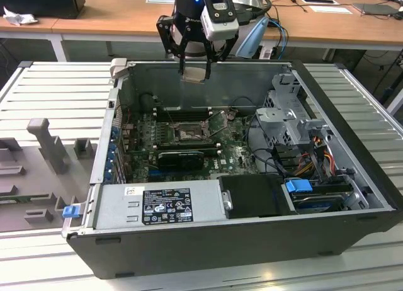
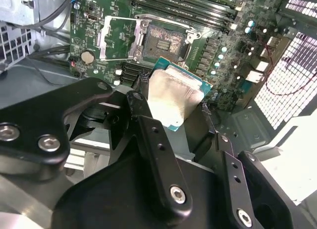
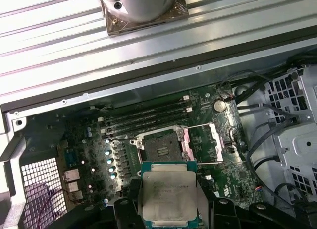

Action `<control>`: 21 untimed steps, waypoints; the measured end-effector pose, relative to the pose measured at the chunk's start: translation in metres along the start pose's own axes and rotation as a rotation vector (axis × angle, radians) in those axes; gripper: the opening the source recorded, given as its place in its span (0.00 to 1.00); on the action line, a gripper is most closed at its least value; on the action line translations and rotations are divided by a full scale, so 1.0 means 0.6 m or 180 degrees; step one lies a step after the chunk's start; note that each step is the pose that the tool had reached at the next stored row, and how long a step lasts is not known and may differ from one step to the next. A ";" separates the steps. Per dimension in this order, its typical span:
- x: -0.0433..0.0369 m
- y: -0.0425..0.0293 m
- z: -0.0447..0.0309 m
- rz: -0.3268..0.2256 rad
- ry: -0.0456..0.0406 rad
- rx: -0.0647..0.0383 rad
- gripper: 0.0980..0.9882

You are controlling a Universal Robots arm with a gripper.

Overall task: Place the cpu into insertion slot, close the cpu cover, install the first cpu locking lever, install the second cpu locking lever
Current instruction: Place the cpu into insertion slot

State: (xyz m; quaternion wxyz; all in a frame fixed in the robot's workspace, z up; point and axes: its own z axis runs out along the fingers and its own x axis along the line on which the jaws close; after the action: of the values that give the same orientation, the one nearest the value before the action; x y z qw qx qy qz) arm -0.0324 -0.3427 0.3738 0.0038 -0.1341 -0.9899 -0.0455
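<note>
End effector (image 2: 173, 101) clamped on cpu (image 3: 167, 194) | hangs over open computer case (image 1: 252, 240) | insertion slot (image 3: 161, 148) bare | cpu cover (image 3: 203, 142) swung open beside it

You've got one cpu (image 3: 168, 194), one insertion slot (image 3: 159, 149) and one cpu cover (image 3: 186, 141) to count, all on one motherboard (image 3: 225, 177). Add one gripper (image 1: 194, 70), one computer case (image 1: 220, 240), one power supply (image 1: 157, 206), one coin battery (image 3: 218, 105) and two blue tabs (image 1: 71, 210) (image 1: 298, 185).
</note>
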 end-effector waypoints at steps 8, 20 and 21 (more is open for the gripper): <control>0.000 0.000 0.001 0.0402 -0.0036 -0.0008 0.48; 0.000 0.000 0.002 0.0961 -0.0086 -0.0019 0.48; 0.000 0.000 0.002 0.1010 -0.0091 -0.0020 0.48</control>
State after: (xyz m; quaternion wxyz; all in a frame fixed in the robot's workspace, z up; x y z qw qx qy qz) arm -0.0323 -0.3427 0.3723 -0.0035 -0.2895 -0.9561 -0.0456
